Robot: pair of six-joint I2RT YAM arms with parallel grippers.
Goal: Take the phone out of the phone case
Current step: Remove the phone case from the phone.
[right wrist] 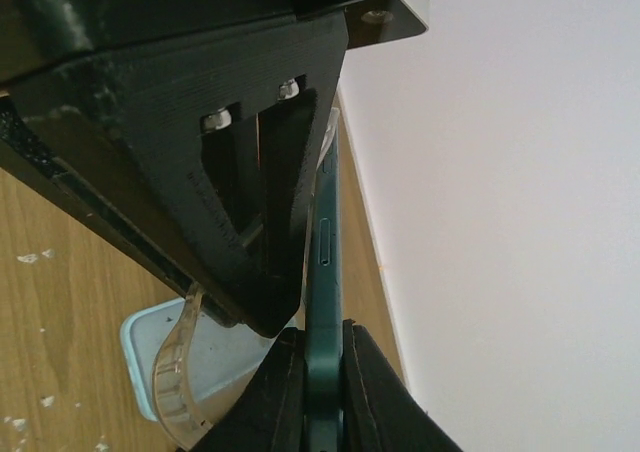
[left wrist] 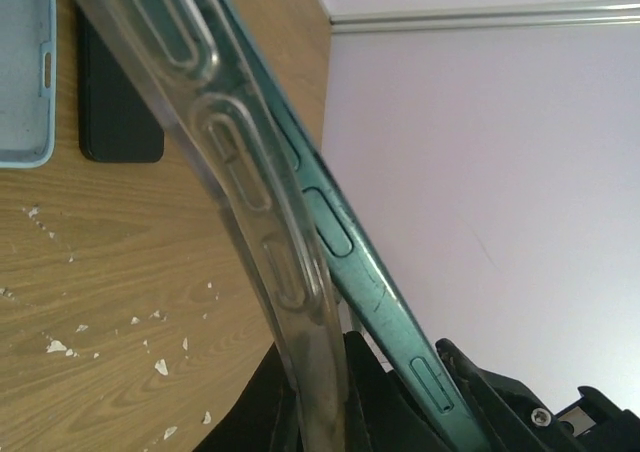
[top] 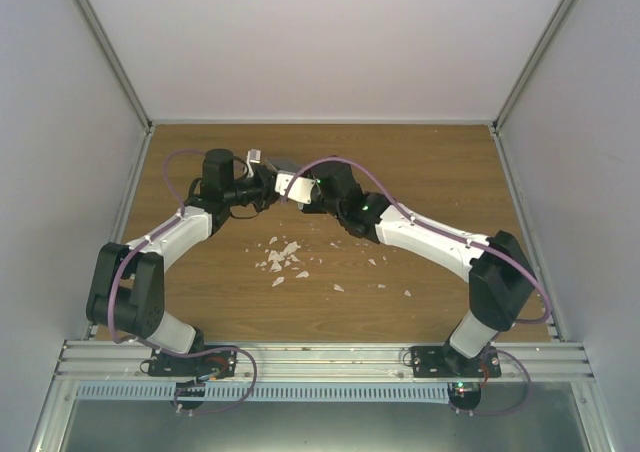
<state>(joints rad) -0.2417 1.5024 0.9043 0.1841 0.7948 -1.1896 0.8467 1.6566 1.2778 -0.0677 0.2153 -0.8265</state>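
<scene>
Two arms bent inward, claws meeting tip to tip

The left arm point(top: 160, 237) folds at its elbow and its wrist turns inward. This points the left gripper point(top: 268, 190) sideways at the right gripper point(top: 308, 194), which is just beside it. The right arm point(top: 430, 237) mirrors that pose, with its forearm stretched toward its own claw. The right gripper's fingers point(right wrist: 285, 397) press closed on both faces of the phone point(right wrist: 325, 272). Directly ahead of them, the left gripper is clamped tight on the phone case point(left wrist: 250, 192).
</scene>
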